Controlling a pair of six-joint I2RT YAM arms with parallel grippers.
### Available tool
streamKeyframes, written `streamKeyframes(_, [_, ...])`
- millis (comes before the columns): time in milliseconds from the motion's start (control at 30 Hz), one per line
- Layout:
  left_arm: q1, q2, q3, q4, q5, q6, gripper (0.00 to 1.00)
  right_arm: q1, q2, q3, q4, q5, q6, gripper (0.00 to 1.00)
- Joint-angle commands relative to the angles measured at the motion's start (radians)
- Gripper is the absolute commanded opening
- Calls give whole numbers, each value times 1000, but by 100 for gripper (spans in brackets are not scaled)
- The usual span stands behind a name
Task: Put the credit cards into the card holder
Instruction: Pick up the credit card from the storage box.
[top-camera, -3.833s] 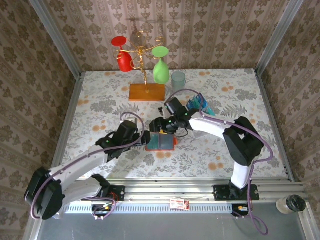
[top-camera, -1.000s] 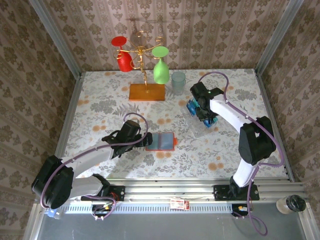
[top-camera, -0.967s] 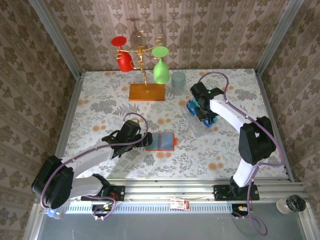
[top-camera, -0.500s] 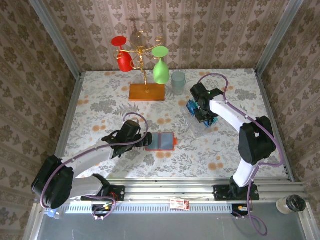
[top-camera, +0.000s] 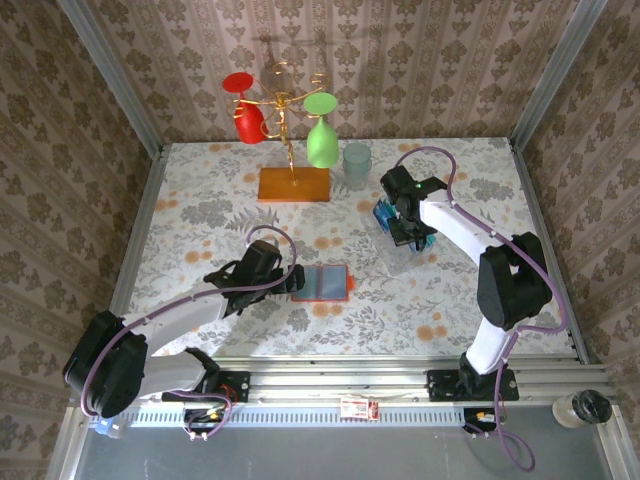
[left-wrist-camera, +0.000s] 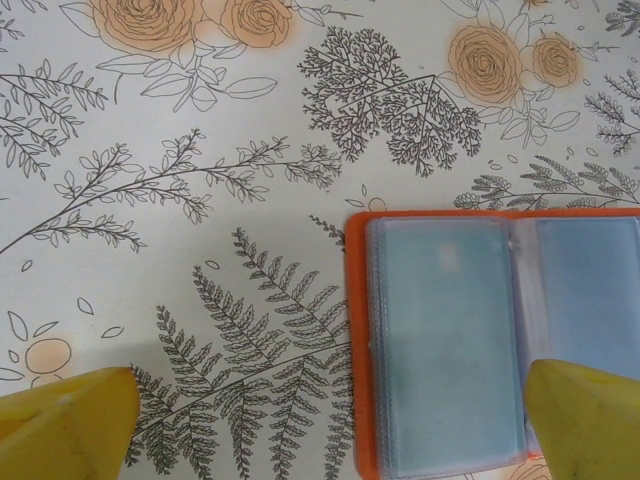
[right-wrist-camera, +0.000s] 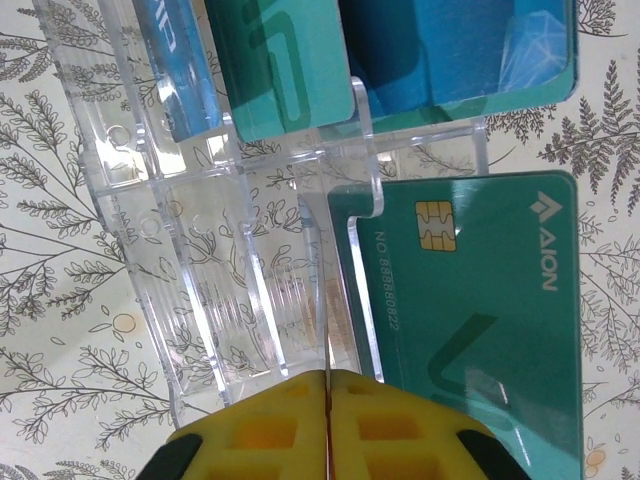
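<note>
From above, my left gripper (top-camera: 292, 281) sits low over the floral tablecloth (top-camera: 200, 220), just beside the left edge of the card holder (top-camera: 325, 283). The holder lies open and flat near the middle of the table. My right gripper (top-camera: 406, 232) is well apart from it at the right. It points down at a clear acrylic rack (top-camera: 402, 258) that holds the credit cards (top-camera: 384, 213). At the back, a stand on a wooden base (top-camera: 294, 184) carries a red glass (top-camera: 243, 112) and a green glass (top-camera: 320, 138). A pale tumbler (top-camera: 356, 164) stands just beside the base.

On my left wrist camera, my yellow fingertips (left-wrist-camera: 65, 430) stand wide apart, released. Between them I see only cloth and part of the holder, with its orange border and greyish-blue clear pockets facing up.

On my right wrist camera, my fingers (right-wrist-camera: 260, 430) are clenched, pad against pad. A teal card (right-wrist-camera: 470, 340) with a chip, printed AION, lies in the rack's nearest slot behind a clear tab, close to my fingertips. I cannot tell whether its edge is pinched between them. More teal and blue cards fill the farther slots.
</note>
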Motion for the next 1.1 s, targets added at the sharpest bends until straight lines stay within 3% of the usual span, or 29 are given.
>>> streamKeyframes(0, [-8,7,17,7,-11,11,100,-7,-32,26,-23,-21,-24,4])
streamKeyframes(333, [-7,10,18,2,-17,17,100,13,-144,123,-78,-139,-43,0])
streamKeyframes(467, [-7,11,31,-28,-41,21,100,46,-198,109,-41,-248,20,0])
streamKeyframes(567, [-8,17,38,-55,-60,22,100,78,-239,22,86,-385,130,0])
streamKeyframes(700, [-8,21,36,-76,-80,18,100,120,-285,-196,415,-561,348,0])
streamKeyframes(833, [-7,26,21,-71,-77,16,100,182,-268,-334,662,-602,497,0])
streamKeyframes(1067, [-7,51,3,-63,-75,19,100,303,-162,-394,820,-569,589,0])
